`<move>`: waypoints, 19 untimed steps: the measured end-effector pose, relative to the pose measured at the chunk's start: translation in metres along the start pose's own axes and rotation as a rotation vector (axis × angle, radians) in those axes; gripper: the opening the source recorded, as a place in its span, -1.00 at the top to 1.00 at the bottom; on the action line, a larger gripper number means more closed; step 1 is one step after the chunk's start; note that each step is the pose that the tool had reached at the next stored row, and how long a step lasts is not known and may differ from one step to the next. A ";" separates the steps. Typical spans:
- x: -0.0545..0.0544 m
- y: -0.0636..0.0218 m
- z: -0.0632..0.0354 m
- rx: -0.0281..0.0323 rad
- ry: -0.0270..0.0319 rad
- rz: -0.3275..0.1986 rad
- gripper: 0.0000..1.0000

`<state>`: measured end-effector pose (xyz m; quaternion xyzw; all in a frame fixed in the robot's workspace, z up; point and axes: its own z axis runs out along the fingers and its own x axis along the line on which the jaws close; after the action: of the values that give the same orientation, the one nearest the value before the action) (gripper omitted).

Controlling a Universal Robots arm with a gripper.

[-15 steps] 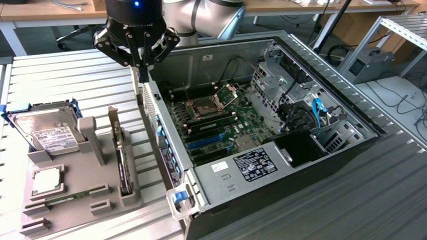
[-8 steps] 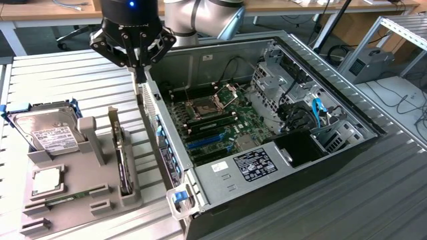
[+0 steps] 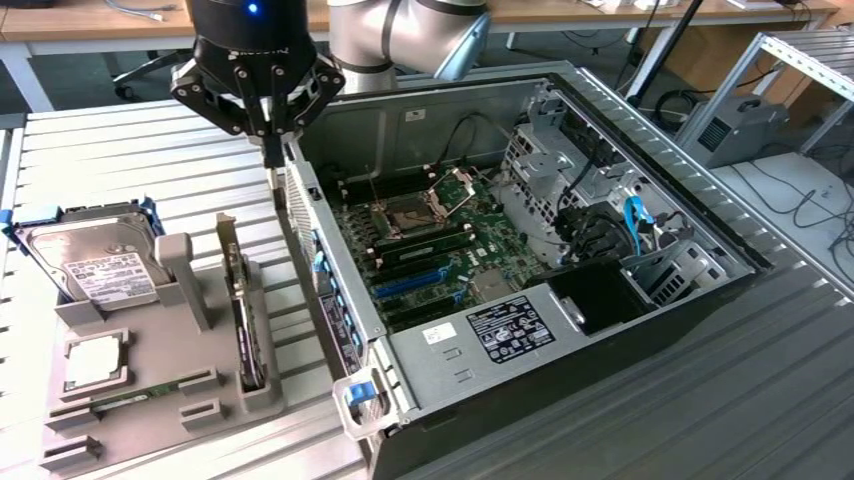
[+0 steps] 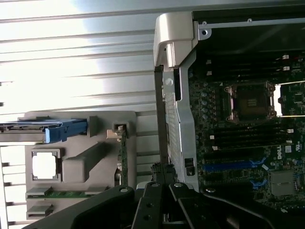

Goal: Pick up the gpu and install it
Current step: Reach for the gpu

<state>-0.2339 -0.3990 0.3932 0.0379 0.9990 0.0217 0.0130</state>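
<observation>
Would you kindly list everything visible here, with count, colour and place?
computer case: one, grey-black, open, exterior view's right.
motherboard: one, green, inside the case.
parts holder: one, grey, exterior view's left.
hard drive: one, silver, in the holder.
gpu: one, green-black, on edge in a holder slot.
processor chip: one, silver, in the holder.
memory stick: one, green, in the holder.
table: one, silver, slatted, under everything.
arm: one, grey, beyond the case.
gripper: one, black, fingers shut, above the case's wall, apart from the gpu.

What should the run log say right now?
claw: shut | nearest: case wall | gpu: upright in grey holder, not held
</observation>
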 end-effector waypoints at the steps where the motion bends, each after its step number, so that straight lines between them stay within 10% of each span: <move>1: 0.001 -0.0001 0.0000 0.0000 0.0000 0.000 0.79; 19: 0.015 -0.0011 -0.0004 -0.0001 0.0000 0.000 0.79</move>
<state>-0.2489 -0.3989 0.3932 0.0379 0.9990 0.0217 0.0131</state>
